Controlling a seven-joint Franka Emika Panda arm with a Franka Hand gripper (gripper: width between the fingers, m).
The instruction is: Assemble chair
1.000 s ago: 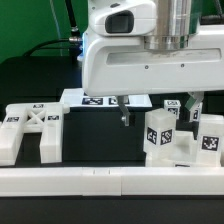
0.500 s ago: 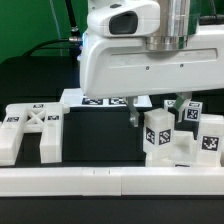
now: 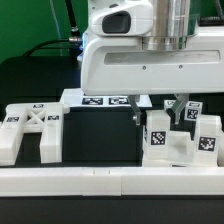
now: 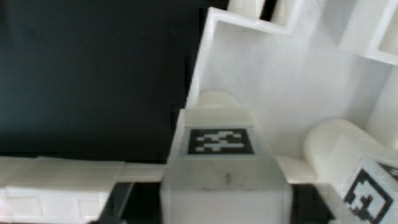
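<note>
black table (image 3: 95, 140), white rail (image 3: 100, 180) along front. gripper (image 3: 157, 114): jaws were wide second ago, now i see them clamped on tagged leg block (image 3: 160, 142), directly under wrist. x-braced panel (image 3: 30, 132) well apart from gripper, untouched. i judge grasp made, jaws open again next.

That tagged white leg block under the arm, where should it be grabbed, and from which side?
Grip the leg block near its top end, coming straight down from above and squeezing its two opposite side faces. It stands roughly upright with other chair parts crowded close beside it, so the top is the free end. The gripper is shut on it that way.
</note>
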